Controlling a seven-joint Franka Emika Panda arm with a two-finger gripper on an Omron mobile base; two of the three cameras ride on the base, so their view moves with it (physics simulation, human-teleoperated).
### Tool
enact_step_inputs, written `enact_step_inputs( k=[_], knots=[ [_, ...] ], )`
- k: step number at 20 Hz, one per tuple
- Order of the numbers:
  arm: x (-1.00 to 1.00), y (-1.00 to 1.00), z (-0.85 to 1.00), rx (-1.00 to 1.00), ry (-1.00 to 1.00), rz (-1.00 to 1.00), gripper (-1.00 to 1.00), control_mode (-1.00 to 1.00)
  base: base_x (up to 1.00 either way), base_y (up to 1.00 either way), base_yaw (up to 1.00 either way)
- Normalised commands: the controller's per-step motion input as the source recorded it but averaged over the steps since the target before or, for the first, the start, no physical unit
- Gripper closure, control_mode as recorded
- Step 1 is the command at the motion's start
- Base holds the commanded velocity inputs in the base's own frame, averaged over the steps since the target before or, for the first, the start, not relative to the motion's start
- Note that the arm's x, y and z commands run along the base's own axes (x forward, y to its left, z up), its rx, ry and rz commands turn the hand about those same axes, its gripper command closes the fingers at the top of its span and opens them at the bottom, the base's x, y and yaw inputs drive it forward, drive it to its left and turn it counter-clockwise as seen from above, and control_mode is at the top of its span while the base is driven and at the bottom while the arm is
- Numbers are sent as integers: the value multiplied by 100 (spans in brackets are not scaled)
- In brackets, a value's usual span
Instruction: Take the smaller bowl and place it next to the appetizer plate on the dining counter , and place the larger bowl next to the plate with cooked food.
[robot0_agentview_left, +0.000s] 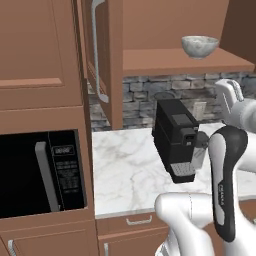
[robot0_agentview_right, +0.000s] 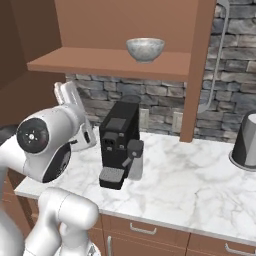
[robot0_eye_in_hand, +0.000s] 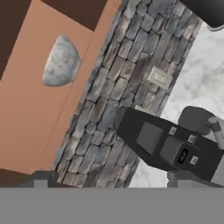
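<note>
- The smaller bowl (robot0_agentview_left: 199, 46) is sitting upright on the open wooden shelf (robot0_agentview_left: 185, 61), a grey-white speckled bowl with nothing else beside it on that board.
- Taking the black coffee machine (robot0_agentview_right: 118, 142) as the landmark: the bowl is standing above it and a little to the right in both base views, with the stone backsplash (robot0_agentview_right: 160, 107) lying between shelf and machine.
- The machine is resting on the white marble counter (robot0_agentview_right: 195, 185), its back close to the stone wall.
- The gripper (robot0_eye_in_hand: 109, 180) is hanging in the air with nothing between its fingers; the jaws are standing spread as wide as they go, and the two dark fingertips (robot0_eye_in_hand: 40, 179) are showing at the bottom of the hand view, well apart from bowl and machine.
- A microwave (robot0_agentview_left: 42, 172) is sitting in the cabinet column to the left of the machine.
- A dark grey rounded container (robot0_agentview_right: 246, 140) is standing on the counter far to the machine's right.
</note>
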Motion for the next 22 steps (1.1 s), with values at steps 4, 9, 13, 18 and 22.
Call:
enact_step_inputs(
  k=[4, 9, 13, 18, 22],
  knots=[
    [57, -37, 87, 0, 20, -16, -100, -100, 0, 0, 0],
    [73, -45, 77, 0, 31, -14, -100, -100, 0, 0, 0],
    [35, -34, 15, 0, 6, -12, -100, -100, 0, 0, 0],
    [41, -11, 0, 0, 0, 0, -100, -100, 0, 0, 0],
    [8, -2, -4, 0, -3, 18, -100, -100, 0, 0, 0]
  ],
)
